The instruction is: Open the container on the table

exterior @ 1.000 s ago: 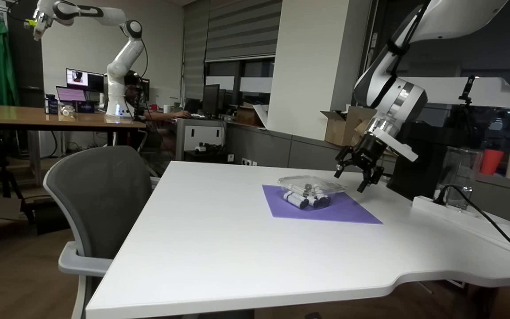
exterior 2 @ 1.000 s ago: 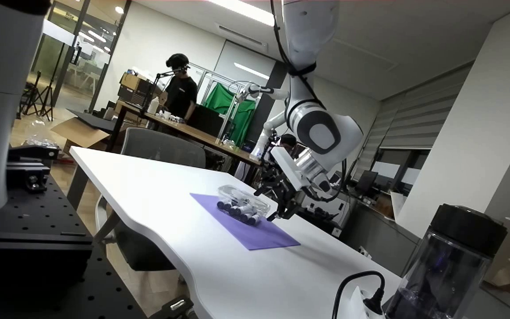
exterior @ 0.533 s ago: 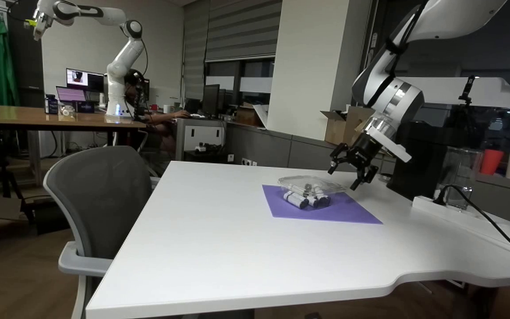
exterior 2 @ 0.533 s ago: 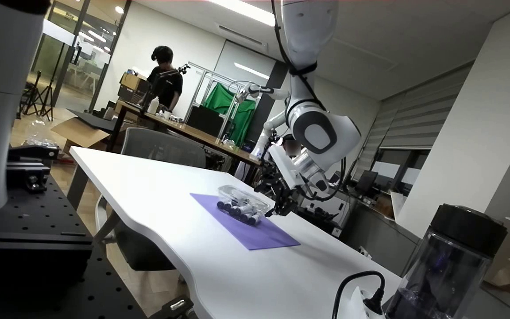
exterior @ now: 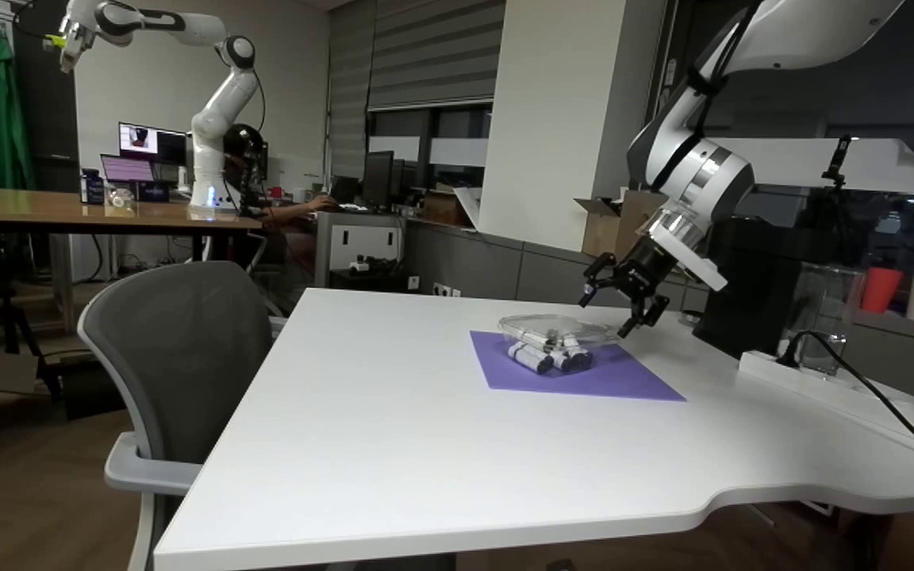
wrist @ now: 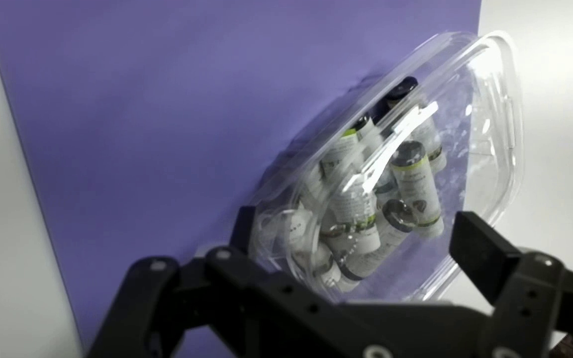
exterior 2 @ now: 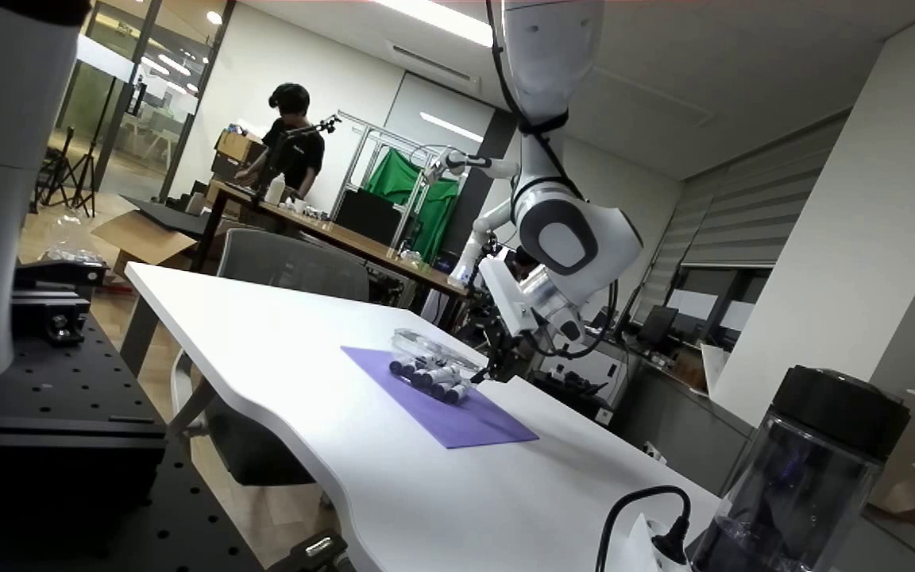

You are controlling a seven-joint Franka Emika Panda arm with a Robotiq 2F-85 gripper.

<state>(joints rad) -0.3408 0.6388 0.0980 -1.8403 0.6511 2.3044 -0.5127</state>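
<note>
The gripper (exterior: pixel 604 318) slides in on the clear lidded tub (exterior: pixel 532 322)!
In an exterior view it has come closer to the tub, unmoved on the purple mat (exterior: pixel 616 386) atop the white table (exterior: pixel 425 444). In an exterior view a fingertip (exterior 2: pixel 484 373) hangs just beside the tub; contact can't be told. Wrist view: fingers (wrist: pixel 480 253) spread wide, holding nothing, dark-capped bottles (wrist: pixel 416 186) showing beneath the lid (wrist: pixel 458 119). The lid looks on, so opening likely hasn't begun.

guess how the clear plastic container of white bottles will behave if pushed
The clear, round-cornered plastic container will probably flex, since it looks thin-walled. It may slide, with no visible fastening to the flat purple mat. The small white cylindrical bottles lie at different angles, so they could roll and shift its weight.
</note>
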